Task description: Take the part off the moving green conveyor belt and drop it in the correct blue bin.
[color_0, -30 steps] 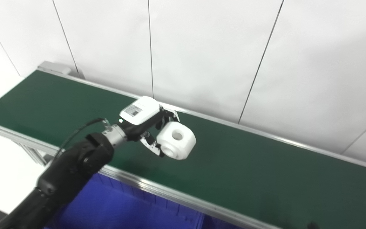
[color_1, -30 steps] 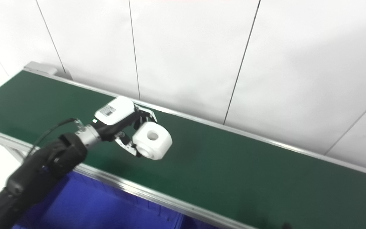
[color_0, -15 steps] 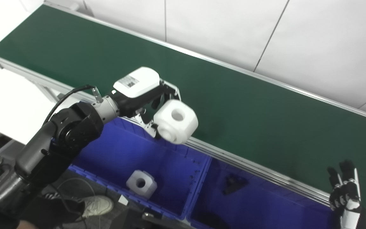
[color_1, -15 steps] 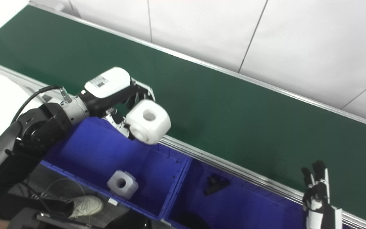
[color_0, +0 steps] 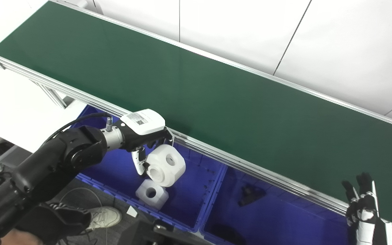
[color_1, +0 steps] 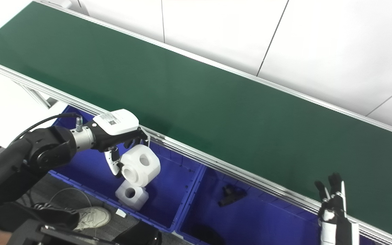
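Bins sit before belt (color_0: 216, 88); held part (color_0: 165, 164) above 2nd part (color_0: 151, 194) in left bin (color_0: 189, 190).

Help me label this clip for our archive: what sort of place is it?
Probably a factory-style sorting station or test cell: a long green conveyor belt with aluminium rails, blue bins below holding parts, and the left hand holding a white part over one.

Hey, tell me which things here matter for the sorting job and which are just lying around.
Job:
left hand holding white part
left blue bin, another white part inside
right blue bin
green conveyor belt

Lying about:
shoe
right hand, idle
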